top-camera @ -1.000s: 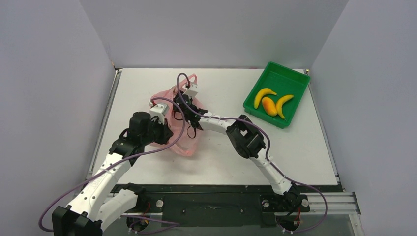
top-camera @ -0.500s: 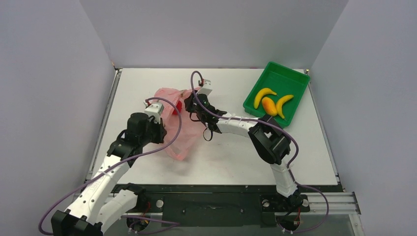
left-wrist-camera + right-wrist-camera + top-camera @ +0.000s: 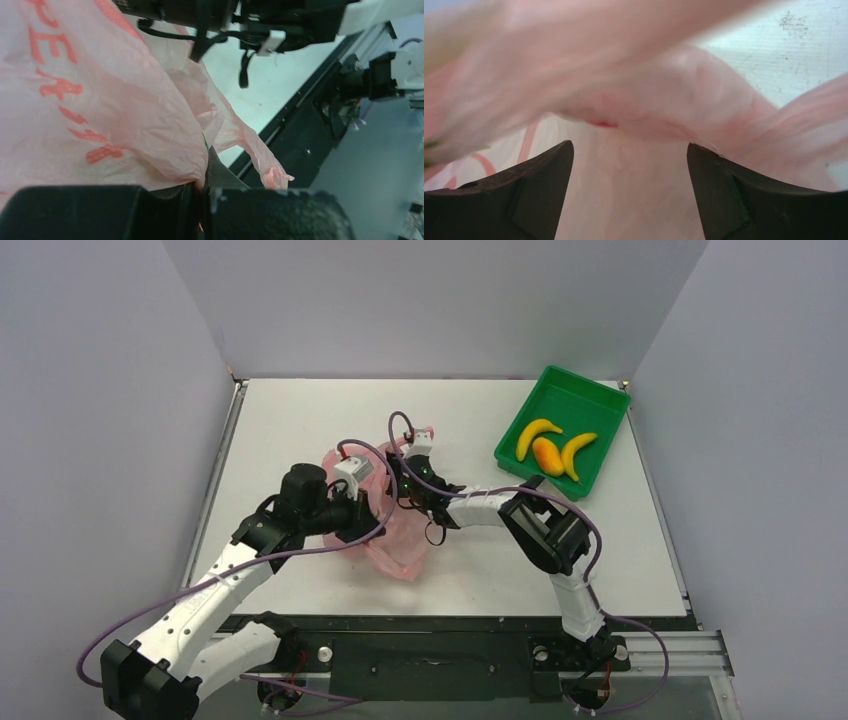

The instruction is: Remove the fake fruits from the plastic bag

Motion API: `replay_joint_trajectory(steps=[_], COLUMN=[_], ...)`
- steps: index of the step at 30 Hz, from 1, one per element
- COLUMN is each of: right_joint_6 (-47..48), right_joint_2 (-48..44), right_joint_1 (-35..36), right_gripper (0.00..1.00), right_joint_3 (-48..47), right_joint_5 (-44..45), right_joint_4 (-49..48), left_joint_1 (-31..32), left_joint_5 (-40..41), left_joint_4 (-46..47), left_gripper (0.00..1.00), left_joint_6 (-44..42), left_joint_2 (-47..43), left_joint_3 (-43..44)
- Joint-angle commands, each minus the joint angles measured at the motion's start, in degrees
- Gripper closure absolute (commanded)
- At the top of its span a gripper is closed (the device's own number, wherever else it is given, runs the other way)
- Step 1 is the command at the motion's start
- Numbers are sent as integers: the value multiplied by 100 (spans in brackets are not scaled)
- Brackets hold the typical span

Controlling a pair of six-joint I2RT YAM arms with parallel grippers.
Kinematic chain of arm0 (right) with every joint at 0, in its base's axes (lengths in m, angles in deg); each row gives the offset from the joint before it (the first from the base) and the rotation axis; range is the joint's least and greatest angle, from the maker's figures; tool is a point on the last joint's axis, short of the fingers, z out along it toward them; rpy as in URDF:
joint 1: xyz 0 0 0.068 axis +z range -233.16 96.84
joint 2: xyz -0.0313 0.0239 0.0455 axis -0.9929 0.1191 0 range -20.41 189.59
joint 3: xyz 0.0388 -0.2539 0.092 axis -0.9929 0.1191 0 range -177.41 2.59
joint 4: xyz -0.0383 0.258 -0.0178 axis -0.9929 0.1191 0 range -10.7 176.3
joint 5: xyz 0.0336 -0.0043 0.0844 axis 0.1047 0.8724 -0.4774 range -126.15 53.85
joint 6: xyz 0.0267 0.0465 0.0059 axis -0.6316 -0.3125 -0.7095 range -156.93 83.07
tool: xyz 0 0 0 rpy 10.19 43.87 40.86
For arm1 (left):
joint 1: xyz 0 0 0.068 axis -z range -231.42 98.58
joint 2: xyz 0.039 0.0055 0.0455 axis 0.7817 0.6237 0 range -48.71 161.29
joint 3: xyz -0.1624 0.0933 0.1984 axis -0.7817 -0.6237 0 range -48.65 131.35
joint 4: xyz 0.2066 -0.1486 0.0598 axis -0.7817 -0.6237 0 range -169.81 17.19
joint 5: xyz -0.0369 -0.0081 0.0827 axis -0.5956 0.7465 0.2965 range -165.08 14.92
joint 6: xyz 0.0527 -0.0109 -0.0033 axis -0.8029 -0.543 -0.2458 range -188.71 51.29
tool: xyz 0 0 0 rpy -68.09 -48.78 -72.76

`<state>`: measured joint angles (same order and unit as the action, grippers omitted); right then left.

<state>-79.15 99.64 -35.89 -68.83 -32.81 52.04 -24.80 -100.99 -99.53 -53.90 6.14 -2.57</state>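
Note:
The pink plastic bag (image 3: 402, 546) lies crumpled at the table's middle, between the two arms. My left gripper (image 3: 363, 504) is shut on a fold of the plastic bag (image 3: 100, 100), with the film pinched at the left gripper's (image 3: 205, 172) fingertips. My right gripper (image 3: 400, 478) is at the bag's upper edge. In the right wrist view the right gripper (image 3: 629, 150) is open, with pink bag film (image 3: 649, 100) spread just beyond its fingers. The fake fruits lie in the green tray (image 3: 588, 403): one banana (image 3: 536, 434), a mango (image 3: 547, 456), another banana (image 3: 578, 452).
The green tray sits at the table's back right corner, against the right wall. Grey walls close in three sides. The right arm's elbow (image 3: 550, 530) rises over the table in front of the tray. Purple cables loop over both wrists.
My right gripper has gone from nearly shut to open. The left arm has moved right and towards the front, dragging the bag with it. The fruits in the tray have not moved.

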Motion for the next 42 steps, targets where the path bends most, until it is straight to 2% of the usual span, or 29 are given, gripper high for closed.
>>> replay_joint_trajectory(steps=[1, 2, 4, 6, 12, 18, 24, 30, 32, 42], right_joint_6=[7, 13, 18, 25, 225, 172, -406, -672, -709, -506], right_joint_2=[-313, -343, -373, -389, -384, -154, 314, 750, 934, 2092], right_joint_1=[-20, -17, -4, 17, 90, 150, 212, 293, 334, 482], right_gripper=[17, 16, 15, 15, 1, 0, 0, 0, 0, 1], right_joint_3=[152, 211, 302, 348, 290, 37, -481, -1195, -1516, -3297], right_joint_5=[-134, -106, -51, -22, 36, 243, 600, 1327, 1646, 1826], right_joint_4=[-522, -527, -600, -639, -582, -712, -1023, -485, 22, 1265], left_joint_1=[276, 249, 141, -73, -602, -622, -618, -613, -608, -581], left_joint_5=[188, 762, 1379, 1508, 1655, 1433, 1253, 1141, 1122, 1016], left_joint_4=[-620, -797, -1336, -1624, -1821, -1653, -1534, -1503, -1497, -1463], left_gripper=[100, 100, 100, 100, 100, 100, 100, 100, 100, 100], left_joint_6=[530, 544, 674, 809, 1016, 965, 919, 901, 893, 883], left_joint_2=[-83, -90, -76, -46, 53, 118, 36, -45, -59, -150], left_joint_3=[240, 281, 437, 500, 211, 134, 94, 76, 75, 46])
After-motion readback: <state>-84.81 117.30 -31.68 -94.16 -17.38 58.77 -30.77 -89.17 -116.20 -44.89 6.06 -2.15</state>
